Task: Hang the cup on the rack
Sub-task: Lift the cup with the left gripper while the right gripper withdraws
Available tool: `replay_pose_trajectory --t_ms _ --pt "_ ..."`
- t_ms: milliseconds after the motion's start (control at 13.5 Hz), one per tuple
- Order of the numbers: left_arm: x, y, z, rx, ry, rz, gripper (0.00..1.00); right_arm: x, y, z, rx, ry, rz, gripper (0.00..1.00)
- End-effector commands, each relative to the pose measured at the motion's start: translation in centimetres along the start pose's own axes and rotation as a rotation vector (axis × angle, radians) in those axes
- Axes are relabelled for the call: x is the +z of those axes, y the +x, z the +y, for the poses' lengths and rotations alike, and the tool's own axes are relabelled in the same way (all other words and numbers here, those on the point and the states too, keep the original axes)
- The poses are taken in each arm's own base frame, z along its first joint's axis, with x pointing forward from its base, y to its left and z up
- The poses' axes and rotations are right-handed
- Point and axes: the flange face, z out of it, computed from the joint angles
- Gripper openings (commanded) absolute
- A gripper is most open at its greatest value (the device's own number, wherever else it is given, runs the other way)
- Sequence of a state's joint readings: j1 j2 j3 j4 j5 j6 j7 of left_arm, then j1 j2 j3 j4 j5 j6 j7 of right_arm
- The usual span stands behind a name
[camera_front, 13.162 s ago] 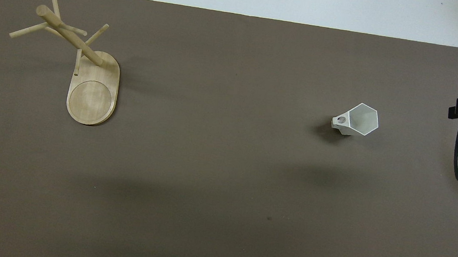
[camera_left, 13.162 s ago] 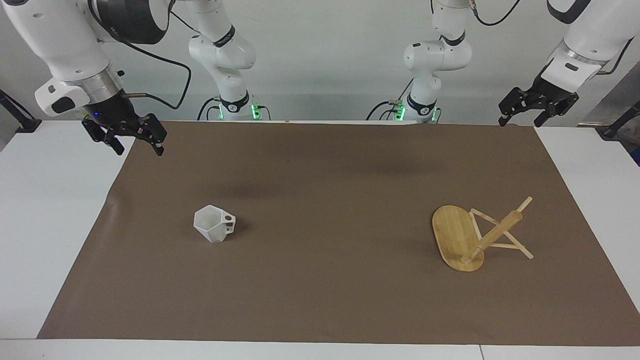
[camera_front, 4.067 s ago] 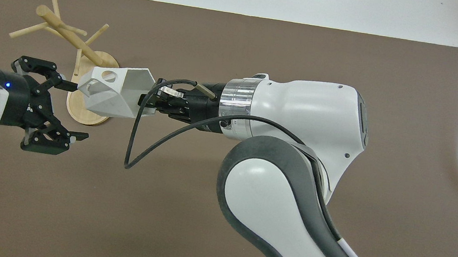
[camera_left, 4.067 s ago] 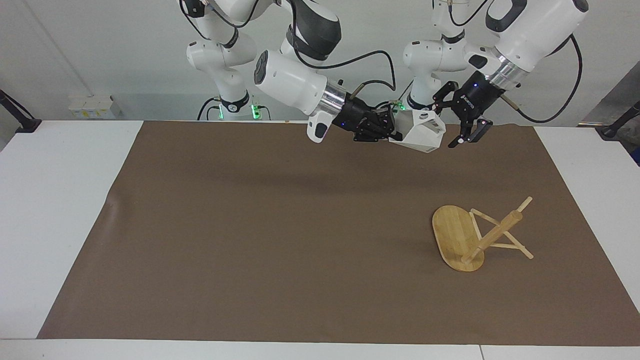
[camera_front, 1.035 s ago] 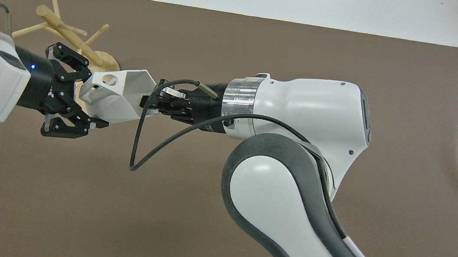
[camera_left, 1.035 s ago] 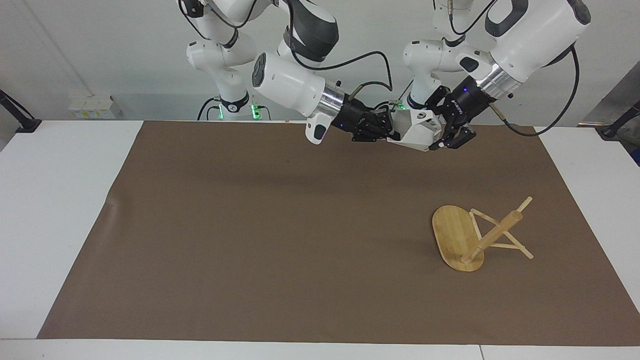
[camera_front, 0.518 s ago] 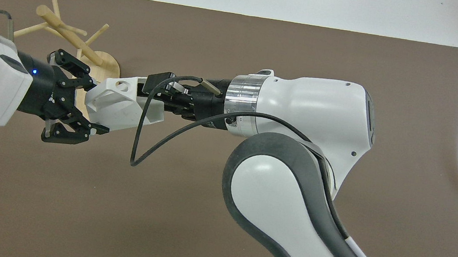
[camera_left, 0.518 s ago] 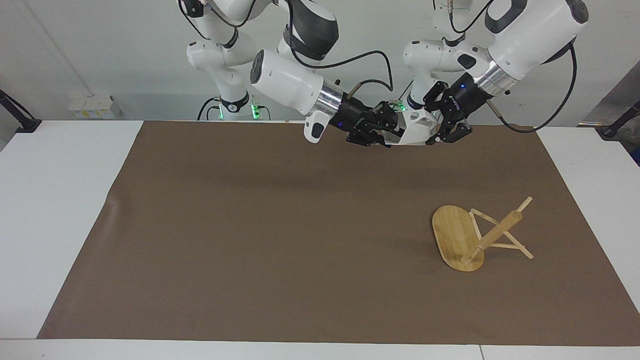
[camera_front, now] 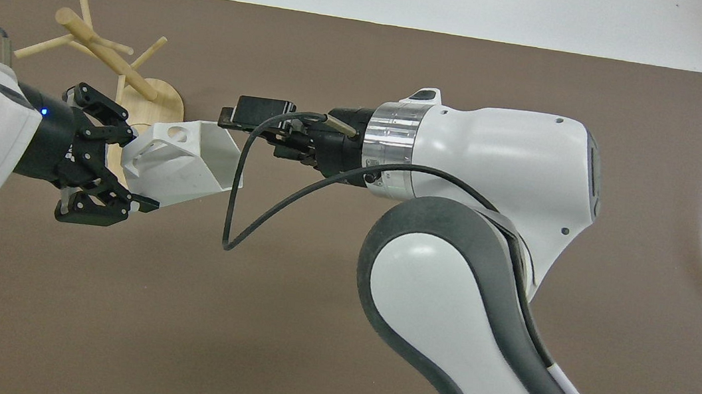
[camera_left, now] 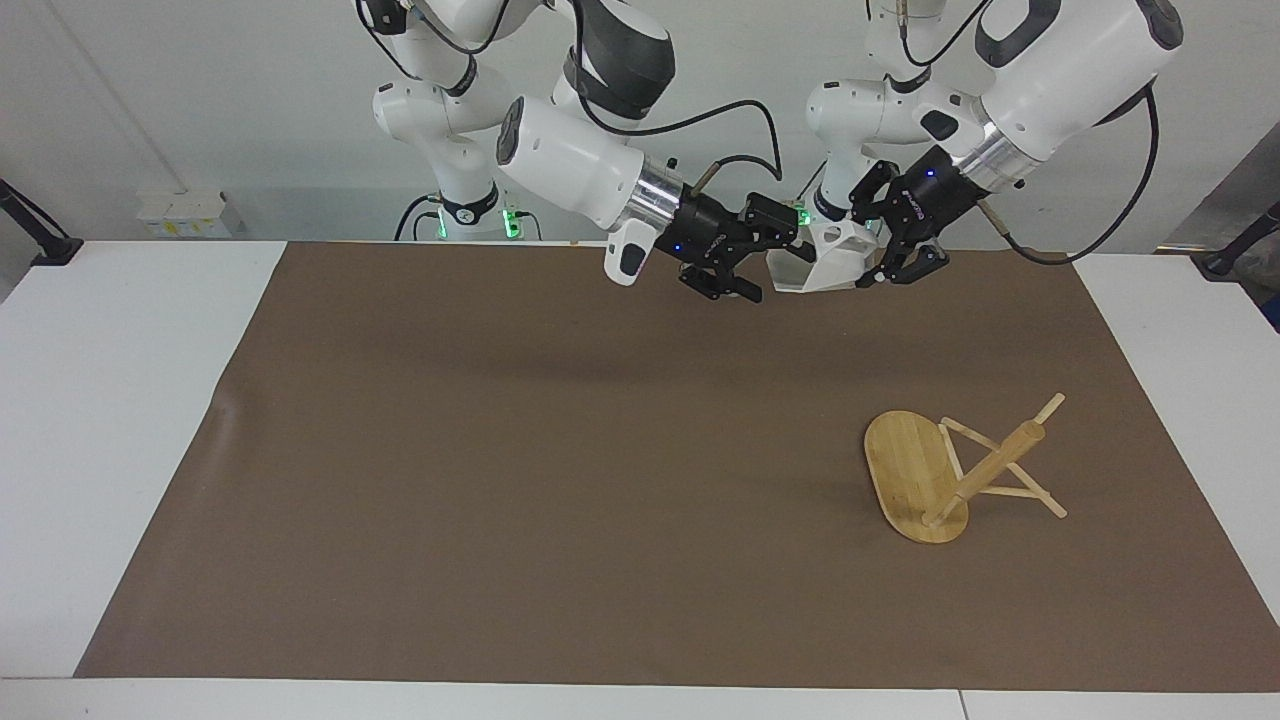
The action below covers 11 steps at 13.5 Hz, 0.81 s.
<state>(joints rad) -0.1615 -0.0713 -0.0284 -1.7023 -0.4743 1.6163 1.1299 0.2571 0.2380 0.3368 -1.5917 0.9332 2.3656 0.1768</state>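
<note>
The white faceted cup [camera_left: 825, 265] hangs in the air over the brown mat, and my left gripper [camera_left: 868, 258] is shut on its handle end. In the overhead view the cup [camera_front: 185, 160] lies on its side with its mouth toward my right gripper [camera_left: 765, 255]. That gripper is open just off the cup's mouth and holds nothing. The bamboo rack [camera_left: 905, 465] stands on the mat toward the left arm's end. Its pegs [camera_front: 86, 34] are bare.
The brown mat [camera_left: 520, 470] covers most of the white table [camera_left: 110, 400]. The right arm's large white body [camera_front: 495, 168] and a black cable [camera_front: 242, 210] hide much of the mat in the overhead view. Nothing else lies on the mat.
My right gripper has opened, let go of the cup and drawn back a little. The left gripper has closed on the cup and now holds it alone.
</note>
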Motion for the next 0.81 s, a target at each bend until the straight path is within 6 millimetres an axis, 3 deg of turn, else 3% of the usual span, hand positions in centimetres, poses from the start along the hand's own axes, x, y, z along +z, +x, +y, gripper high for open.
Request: replay_pose_trajectory --t_ms 0,296,444,592,739 --pt "-1.1 -1.6 0.5 -0.066 0.008 0.007 0.00 -2.2 0.6 -0.4 -0.103 -0.074 0.054 1.00" --pt "-1.0 -1.9 0.0 -0.147 0.056 0.011 0.00 -4.6 0.3 1.5 -0.220 -0.262 0.068 1.00" --pt "-0.4 -2.0 -0.4 -0.175 0.097 -0.010 0.00 -6.0 1.2 4.0 -0.199 -0.321 0.063 1.00" --pt "0.7 -2.6 -0.3 -0.224 0.143 -0.035 0.00 -8.9 2.7 6.6 -0.211 -0.405 0.057 1.00" --pt "2.2 -2.2 0.1 -0.260 0.208 -0.054 0.00 -12.3 4.8 9.5 -0.381 -0.569 0.033 1.00"
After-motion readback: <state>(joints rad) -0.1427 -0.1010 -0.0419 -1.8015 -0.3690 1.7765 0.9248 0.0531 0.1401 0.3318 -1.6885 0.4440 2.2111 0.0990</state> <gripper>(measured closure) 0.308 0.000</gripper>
